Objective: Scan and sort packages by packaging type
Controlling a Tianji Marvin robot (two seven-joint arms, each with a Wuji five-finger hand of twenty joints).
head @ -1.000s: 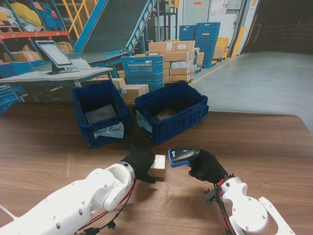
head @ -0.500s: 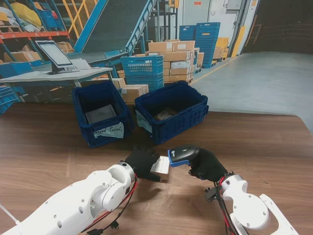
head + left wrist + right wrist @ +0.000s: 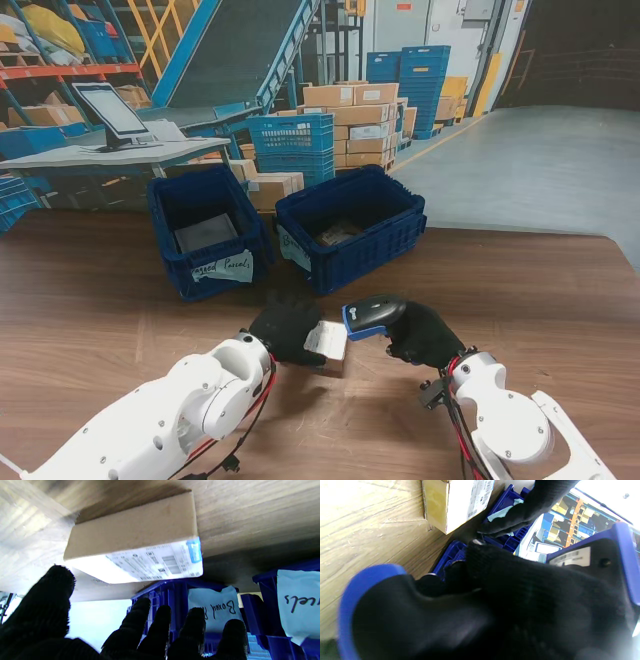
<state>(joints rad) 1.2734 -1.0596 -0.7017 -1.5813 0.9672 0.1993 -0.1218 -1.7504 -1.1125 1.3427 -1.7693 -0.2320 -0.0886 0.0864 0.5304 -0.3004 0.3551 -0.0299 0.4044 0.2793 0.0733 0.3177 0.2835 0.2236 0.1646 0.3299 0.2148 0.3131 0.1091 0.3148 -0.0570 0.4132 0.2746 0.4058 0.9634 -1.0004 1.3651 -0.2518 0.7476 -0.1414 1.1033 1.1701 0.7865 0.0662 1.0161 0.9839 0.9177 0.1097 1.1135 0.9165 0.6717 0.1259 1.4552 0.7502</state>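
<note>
On the far left of the brown wooden table (image 3: pixel 90 300) stands the left blue crate (image 3: pixel 205 232), a grey flat item lying inside it and a handwritten paper label (image 3: pixel 223 268) hanging on its near wall. Just to its right sits the right blue crate (image 3: pixel 352 226), holding something brownish that is too small to make out; the left wrist view shows a label (image 3: pixel 215 610) on it reading "Boxed".

Nearer to me, the left hand (image 3: pixel 287 326) in its black glove is spread over the small cardboard box (image 3: pixel 326 341). From the stand the hand seems to rest against the box's left side, but the left wrist view shows the fingers (image 3: pixel 136 627) apart and clear of the box (image 3: pixel 140 540), holding nothing — the hand is open. The box lies on the table, white shipping label (image 3: pixel 160 562) turned up toward the right hand.

Just right of the box, the right hand (image 3: pixel 425 336) is closed around the handle of the barcode scanner (image 3: pixel 372 316), a black unit with blue trim. Its head points left at the box, close to the label but not touching. The right wrist view shows the glove wrapped tight over the scanner body (image 3: pixel 607 562), with the box (image 3: pixel 455 500) beyond it.
</note>
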